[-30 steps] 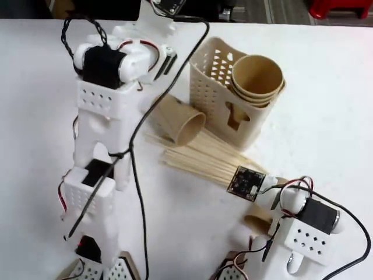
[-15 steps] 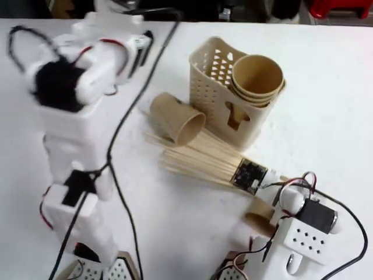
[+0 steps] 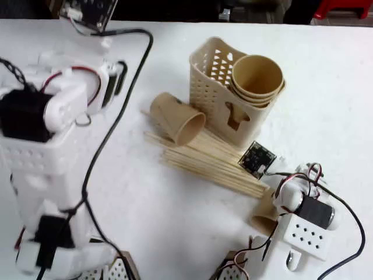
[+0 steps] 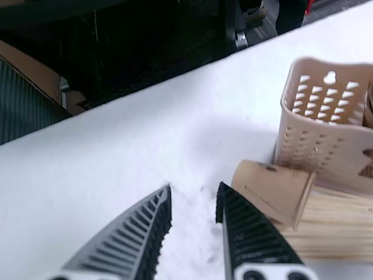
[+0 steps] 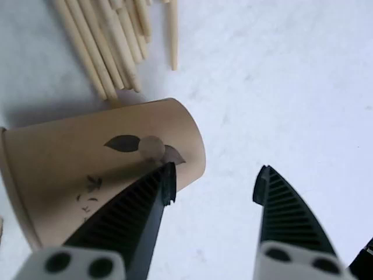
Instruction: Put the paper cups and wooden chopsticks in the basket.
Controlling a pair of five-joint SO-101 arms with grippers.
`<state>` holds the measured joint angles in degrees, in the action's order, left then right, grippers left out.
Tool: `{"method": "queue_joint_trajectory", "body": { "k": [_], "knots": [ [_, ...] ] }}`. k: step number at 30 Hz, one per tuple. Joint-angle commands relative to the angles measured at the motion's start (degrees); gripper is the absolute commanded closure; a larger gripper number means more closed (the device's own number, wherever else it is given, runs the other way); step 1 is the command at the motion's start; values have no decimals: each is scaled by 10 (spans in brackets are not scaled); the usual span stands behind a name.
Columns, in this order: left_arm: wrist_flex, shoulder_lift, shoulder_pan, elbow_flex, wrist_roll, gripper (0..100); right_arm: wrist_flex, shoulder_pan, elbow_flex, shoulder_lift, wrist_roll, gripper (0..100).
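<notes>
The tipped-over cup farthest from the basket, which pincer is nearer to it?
Right. The right pincer hangs open right over that cup. The left pincer, also open, is far off, beyond the chopsticks and the other fallen cup by the basket.

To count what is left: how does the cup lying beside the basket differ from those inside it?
The lying cup rests on its side outside the basket; the stacked cups stand upright inside it. The lying cup is single; the stacked cups are nested. Both are brown paper.
</notes>
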<state>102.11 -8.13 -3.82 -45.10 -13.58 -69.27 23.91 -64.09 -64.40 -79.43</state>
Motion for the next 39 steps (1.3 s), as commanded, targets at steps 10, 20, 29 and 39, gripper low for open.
{"method": "queue_joint_trajectory", "body": {
  "k": [10, 20, 29, 39],
  "knots": [
    [-66, -233, 6, 318, 0, 857, 72, -4, -12, 0, 87, 776],
    [-205, -389, 7, 597, -1, 854, -56, -15, 124, 22, 223, 776],
    [-303, -466, 61, 760, -47, 854, -167, -46, 303, 313, 425, 774],
    [-365, -472, 88, 863, -48, 854, -211, -42, 394, 534, 584, 772]
  ]
}}
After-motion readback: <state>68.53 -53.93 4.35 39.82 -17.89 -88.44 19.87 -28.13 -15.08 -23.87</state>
